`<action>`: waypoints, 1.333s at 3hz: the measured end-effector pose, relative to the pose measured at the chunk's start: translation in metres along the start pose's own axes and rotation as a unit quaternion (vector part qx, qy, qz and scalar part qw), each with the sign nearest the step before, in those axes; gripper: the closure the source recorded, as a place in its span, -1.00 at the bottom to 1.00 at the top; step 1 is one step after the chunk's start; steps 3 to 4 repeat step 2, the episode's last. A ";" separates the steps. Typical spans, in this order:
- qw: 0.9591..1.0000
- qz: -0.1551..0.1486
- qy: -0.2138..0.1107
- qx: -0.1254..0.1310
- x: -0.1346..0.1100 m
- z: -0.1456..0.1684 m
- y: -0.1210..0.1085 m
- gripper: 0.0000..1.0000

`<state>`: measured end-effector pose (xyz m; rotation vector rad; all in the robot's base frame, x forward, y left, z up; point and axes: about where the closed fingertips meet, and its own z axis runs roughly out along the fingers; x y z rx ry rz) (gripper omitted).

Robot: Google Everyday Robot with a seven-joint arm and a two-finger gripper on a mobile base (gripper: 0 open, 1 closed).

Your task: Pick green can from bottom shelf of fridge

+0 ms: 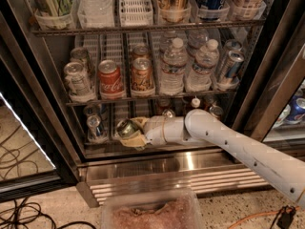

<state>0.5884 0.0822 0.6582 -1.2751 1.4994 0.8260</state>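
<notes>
The fridge (45,104) stands open in front of me, with its wire shelves in view. My gripper (127,130) reaches in from the lower right at the bottom shelf (102,143), near its front rail. It is shut on the green can (125,127), which is tilted so its silver top faces the camera. The pale fingers (138,123) wrap the can's sides and hide most of its dark green body. My white arm (228,144) crosses the right half of the bottom shelf and hides what stands behind it.
A blue-and-silver can (94,126) stands just left of the gripper. The rack above holds a silver can (76,78), a red Coca-Cola can (109,76), a copper can (142,74) and water bottles (174,65). A clear bin (152,211) sits below the louvred base (190,178). Cables (19,163) lie on the left.
</notes>
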 end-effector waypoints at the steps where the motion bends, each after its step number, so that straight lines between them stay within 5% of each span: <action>1: 0.999 0.005 -0.042 0.022 -0.016 -0.069 0.023 1.00; 4: 0.999 0.005 -0.042 0.022 -0.016 -0.069 0.023 1.00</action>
